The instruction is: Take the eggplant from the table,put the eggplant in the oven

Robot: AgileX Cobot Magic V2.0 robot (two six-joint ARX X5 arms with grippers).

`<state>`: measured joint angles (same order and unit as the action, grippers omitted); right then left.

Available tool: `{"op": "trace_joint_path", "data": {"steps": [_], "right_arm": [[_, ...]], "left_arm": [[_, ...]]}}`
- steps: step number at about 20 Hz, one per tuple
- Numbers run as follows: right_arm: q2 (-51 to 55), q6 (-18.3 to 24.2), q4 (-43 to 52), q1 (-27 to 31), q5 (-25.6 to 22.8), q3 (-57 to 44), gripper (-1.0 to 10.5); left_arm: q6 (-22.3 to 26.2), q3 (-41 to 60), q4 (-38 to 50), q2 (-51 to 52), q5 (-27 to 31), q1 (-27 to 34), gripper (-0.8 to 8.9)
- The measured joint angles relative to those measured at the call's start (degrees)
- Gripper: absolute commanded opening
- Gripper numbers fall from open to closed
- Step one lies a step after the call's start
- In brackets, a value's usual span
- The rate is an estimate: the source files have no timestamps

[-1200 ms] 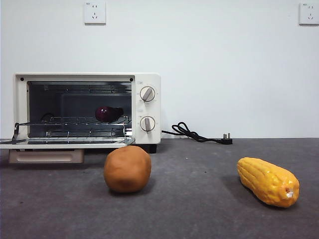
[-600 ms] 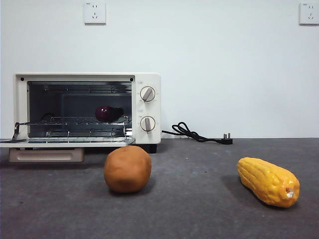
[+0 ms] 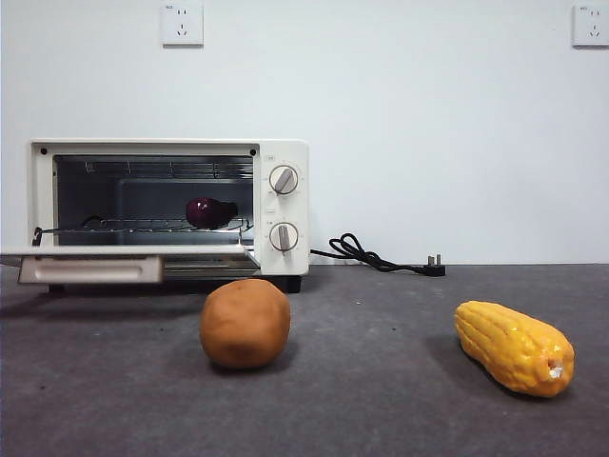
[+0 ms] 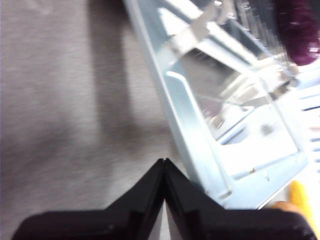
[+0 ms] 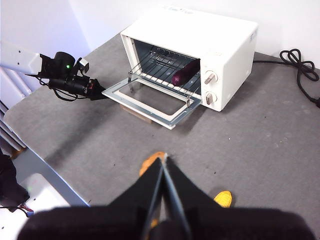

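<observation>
While the eggplant (image 3: pixel 210 212) lies on the wire rack (image 5: pixel 162 66) inside the oven (image 3: pixel 281 205), the left gripper (image 4: pixel 163 165), jaws pressed together & empty, sits just beside the edge of the glass door (image 4: pixel 235 135), which hangs partway open. The right gripper (image 5: pixel 163 159), jaws also pressed together w/ nothing between, hovers high over the table (image 5: pixel 260 135), well apart from the oven. A brown lump (image 3: pixel 245 324) & corn cob (image 3: pixel 514 347) rest on the table in front.

- A bare lab-style test bench is showing: a grey felt table (image 3: pixel 400 381) is sitting against a blank white wall (image 3: pixel 428 114).
- Two wall sockets (image 3: pixel 181 24) are sitting high up.
- The oven (image 3: pixel 166 205) is lying unplugged, its power cord (image 3: pixel 376 255) trailing loose.
</observation>
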<state>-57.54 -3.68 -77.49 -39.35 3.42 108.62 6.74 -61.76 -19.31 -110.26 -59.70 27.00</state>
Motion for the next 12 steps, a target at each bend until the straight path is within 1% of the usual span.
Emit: {"op": "trace_joint_path", "data": {"steps": [2, 7, 12], "right_arm": [[0.0, 0.0, 0.0, 0.0, 0.0, -0.4, -0.1], [0.1, 0.5, 0.0, 0.0, 0.0, -2.8, -0.1], [-0.3, 1.4, 0.0, 0.0, 0.0, -4.2, -0.1]], "left_arm": [[-0.4, 0.0, 0.1, 0.1, -1.3, 0.0, -0.06], [-0.8, 0.0, 0.2, 2.1, -1.7, -0.1, -0.06], [-1.6, 0.0, 2.3, 6.6, -2.8, -1.4, -0.06]]}}
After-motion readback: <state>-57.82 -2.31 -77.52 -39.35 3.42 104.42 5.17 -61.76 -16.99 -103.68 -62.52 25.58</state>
